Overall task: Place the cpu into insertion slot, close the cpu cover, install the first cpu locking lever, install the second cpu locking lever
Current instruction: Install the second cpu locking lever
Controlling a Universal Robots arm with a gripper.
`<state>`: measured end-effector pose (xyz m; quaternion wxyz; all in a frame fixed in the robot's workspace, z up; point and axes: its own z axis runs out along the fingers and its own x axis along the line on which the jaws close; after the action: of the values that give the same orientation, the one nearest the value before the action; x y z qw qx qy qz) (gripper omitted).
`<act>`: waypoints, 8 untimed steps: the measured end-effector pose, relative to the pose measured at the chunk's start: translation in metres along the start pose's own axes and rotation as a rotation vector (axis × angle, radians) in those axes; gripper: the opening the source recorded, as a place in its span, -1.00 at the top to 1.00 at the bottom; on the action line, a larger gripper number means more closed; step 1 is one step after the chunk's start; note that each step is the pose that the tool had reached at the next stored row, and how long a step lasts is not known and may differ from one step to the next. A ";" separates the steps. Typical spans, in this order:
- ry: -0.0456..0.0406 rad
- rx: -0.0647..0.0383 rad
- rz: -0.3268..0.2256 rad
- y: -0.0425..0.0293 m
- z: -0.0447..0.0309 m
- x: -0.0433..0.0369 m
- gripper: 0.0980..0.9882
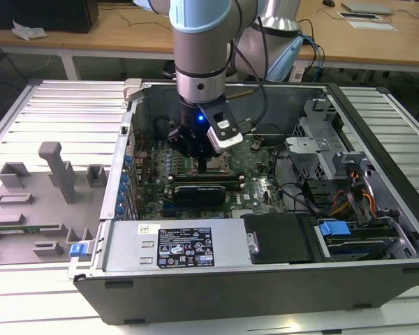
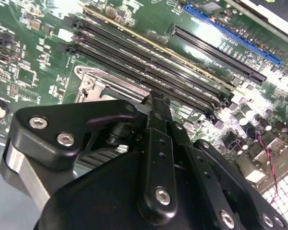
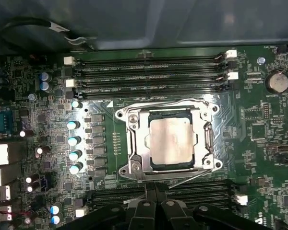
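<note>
We see the cpu seated in the insertion slot with the cpu cover down to hold it, our claw together just beside.

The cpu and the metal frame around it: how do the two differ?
The cpu is a solid, pale tan square plate; the cpu cover is a shiny silvery frame with an open middle. The cpu is smaller and shows through that opening, while the cover lies around it. Both are square, metal and lie flat on the green board.
</note>
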<state>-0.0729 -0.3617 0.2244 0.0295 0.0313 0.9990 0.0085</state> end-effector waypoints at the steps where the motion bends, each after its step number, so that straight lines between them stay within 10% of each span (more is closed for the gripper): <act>1: 0.0007 -0.012 0.000 -0.0022 0.0006 0.0017 0.98; 8: 0.0046 -0.082 0.005 -0.0203 0.0035 0.0045 0.98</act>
<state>-0.0783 -0.3816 0.2202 0.0284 0.0324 0.9978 0.0494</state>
